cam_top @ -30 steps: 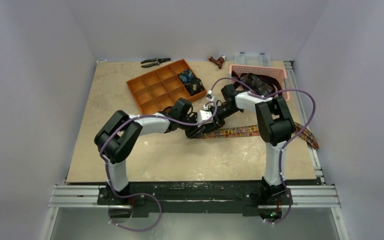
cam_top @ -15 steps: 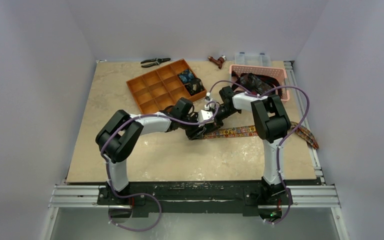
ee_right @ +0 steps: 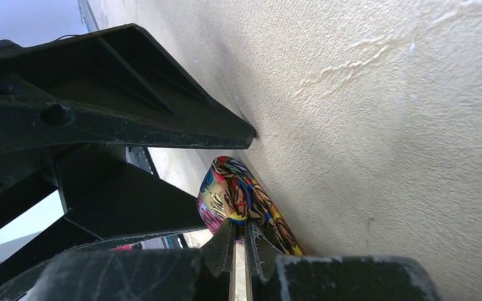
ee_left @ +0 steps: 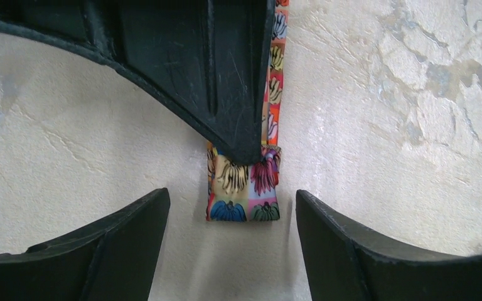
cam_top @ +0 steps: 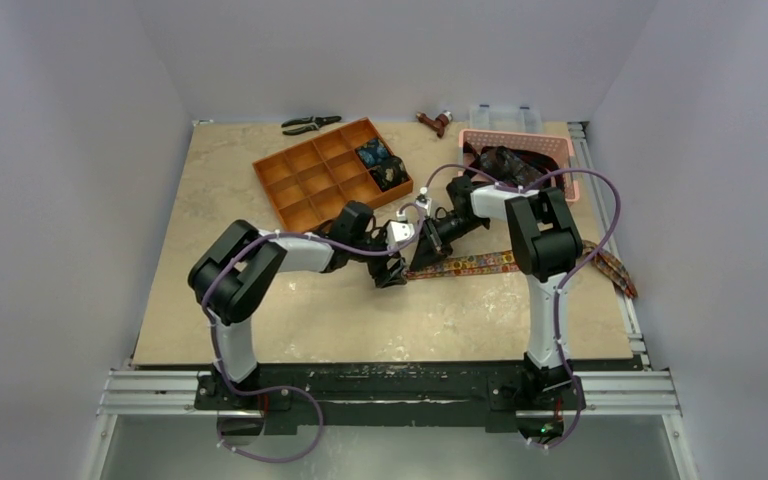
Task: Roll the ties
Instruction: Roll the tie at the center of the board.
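Clamping the tie's (ee_left: 251, 194) fold with my right gripper (ee_right: 238, 235), I have the left gripper (ee_left: 231, 207) spread astride it, strip running ahead.

— What's the room like?
— Plain pale lilac walls (cam_top: 60, 150) close in on three sides, evenly lit, with no hard shadows.
— And the worktop (cam_top: 260, 320)?
— Beige, veined like marble, with a metal rail (cam_top: 410, 395) running along its near edge.

Busy orange-yellow-red print tie (cam_top: 475, 263) lies flat along the table (cam_top: 260, 300), its left end (ee_left: 243, 194) folded into a short, flat roll. Two dark coiled ties (cam_top: 372, 154) sit in adjoining tray (cam_top: 305, 182) compartments; more dark ties (cam_top: 505, 162) are heaped in the pink basket (cam_top: 560, 148).
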`<move>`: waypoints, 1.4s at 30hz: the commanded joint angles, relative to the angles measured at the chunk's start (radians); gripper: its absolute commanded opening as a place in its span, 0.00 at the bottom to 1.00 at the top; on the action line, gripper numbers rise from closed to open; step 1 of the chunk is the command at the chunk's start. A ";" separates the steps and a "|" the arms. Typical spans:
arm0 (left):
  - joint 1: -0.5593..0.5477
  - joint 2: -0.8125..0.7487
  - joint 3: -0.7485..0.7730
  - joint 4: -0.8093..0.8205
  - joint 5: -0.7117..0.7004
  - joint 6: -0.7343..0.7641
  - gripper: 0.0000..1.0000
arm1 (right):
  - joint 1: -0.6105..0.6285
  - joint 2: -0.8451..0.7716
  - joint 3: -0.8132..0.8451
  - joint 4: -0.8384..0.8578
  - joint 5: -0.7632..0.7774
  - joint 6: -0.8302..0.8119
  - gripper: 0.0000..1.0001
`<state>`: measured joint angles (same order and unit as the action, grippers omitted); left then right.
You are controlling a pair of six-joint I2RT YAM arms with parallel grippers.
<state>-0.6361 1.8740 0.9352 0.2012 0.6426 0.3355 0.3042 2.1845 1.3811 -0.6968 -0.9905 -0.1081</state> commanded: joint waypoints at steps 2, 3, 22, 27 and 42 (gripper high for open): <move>-0.033 0.041 0.014 0.056 -0.031 0.050 0.69 | -0.002 0.002 0.010 0.035 0.059 -0.049 0.00; -0.042 0.043 0.016 0.057 -0.044 0.055 0.67 | -0.001 -0.005 0.009 0.048 0.049 -0.040 0.00; -0.083 0.026 0.072 -0.110 -0.208 0.108 0.46 | 0.008 -0.050 0.037 0.075 -0.080 0.018 0.00; -0.084 -0.021 0.016 -0.162 -0.245 0.201 0.37 | 0.006 -0.071 0.040 0.008 -0.110 -0.039 0.00; -0.084 -0.038 0.034 -0.291 -0.295 0.238 0.43 | -0.027 -0.058 0.042 -0.059 0.046 -0.102 0.00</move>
<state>-0.7273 1.8339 0.9783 0.0380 0.4053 0.5457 0.2855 2.1792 1.4014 -0.7300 -1.0256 -0.1734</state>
